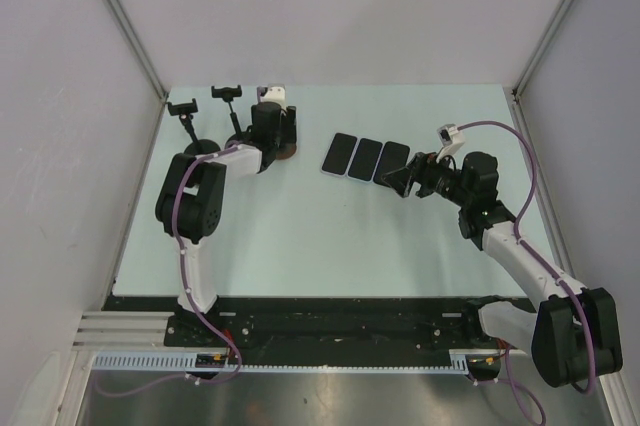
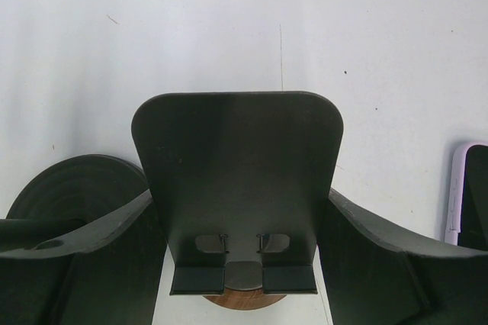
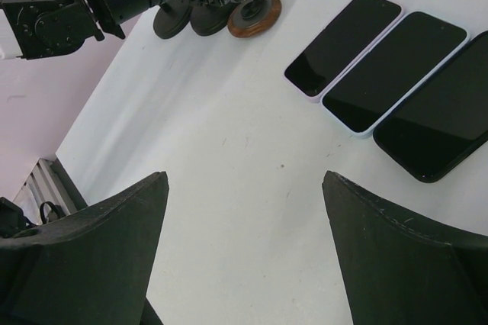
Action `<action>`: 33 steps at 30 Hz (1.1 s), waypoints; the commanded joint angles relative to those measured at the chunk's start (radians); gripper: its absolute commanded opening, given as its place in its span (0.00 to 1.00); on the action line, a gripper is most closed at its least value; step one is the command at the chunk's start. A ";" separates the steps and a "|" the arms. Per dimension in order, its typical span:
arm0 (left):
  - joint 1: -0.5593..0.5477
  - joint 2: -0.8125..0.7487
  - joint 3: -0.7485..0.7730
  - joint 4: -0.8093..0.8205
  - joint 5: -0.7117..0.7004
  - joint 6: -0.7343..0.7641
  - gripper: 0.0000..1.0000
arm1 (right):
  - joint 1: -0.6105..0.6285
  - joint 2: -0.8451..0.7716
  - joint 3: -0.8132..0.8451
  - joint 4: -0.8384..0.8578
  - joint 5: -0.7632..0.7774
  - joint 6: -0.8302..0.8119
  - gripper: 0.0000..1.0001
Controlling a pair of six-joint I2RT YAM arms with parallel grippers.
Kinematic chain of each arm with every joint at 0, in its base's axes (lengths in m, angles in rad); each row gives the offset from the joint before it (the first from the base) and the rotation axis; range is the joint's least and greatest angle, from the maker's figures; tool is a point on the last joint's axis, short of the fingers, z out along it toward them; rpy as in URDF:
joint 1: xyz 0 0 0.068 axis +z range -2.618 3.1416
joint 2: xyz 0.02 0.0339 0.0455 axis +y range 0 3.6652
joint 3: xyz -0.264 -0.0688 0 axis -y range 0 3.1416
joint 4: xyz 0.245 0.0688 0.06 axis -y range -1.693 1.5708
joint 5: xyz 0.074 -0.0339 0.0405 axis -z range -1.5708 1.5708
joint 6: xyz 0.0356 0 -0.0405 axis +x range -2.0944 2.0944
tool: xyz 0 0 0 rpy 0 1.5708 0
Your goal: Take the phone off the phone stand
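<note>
The phone stand is a black plate with two small lips on a round wooden base, and it holds no phone. My left gripper grips the plate's two side edges; it also shows at the back of the table in the top view. Three dark phones lie flat side by side on the table, and one edge shows in the left wrist view. My right gripper is open and empty, hovering near the phones, and shows in the top view.
Two clamp-type stands with round black bases stand at the back left beside the left gripper. The wooden base and left arm show far off in the right wrist view. Walls close the table's left, right and back.
</note>
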 commanded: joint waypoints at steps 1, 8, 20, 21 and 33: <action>0.007 -0.028 0.026 0.071 0.002 -0.018 0.54 | -0.009 -0.009 -0.001 0.050 -0.023 0.002 0.87; 0.007 -0.049 -0.004 0.071 0.010 -0.024 0.70 | -0.012 -0.014 -0.001 0.049 -0.033 0.007 0.87; 0.007 -0.112 -0.060 0.071 0.016 -0.045 1.00 | -0.019 -0.052 -0.001 0.035 -0.031 0.004 0.87; 0.007 -0.121 -0.063 0.071 0.017 -0.050 1.00 | -0.019 -0.059 -0.001 0.032 -0.028 0.005 0.87; 0.006 -0.517 -0.326 0.068 0.118 -0.287 1.00 | -0.130 -0.322 0.010 -0.169 0.159 0.030 0.91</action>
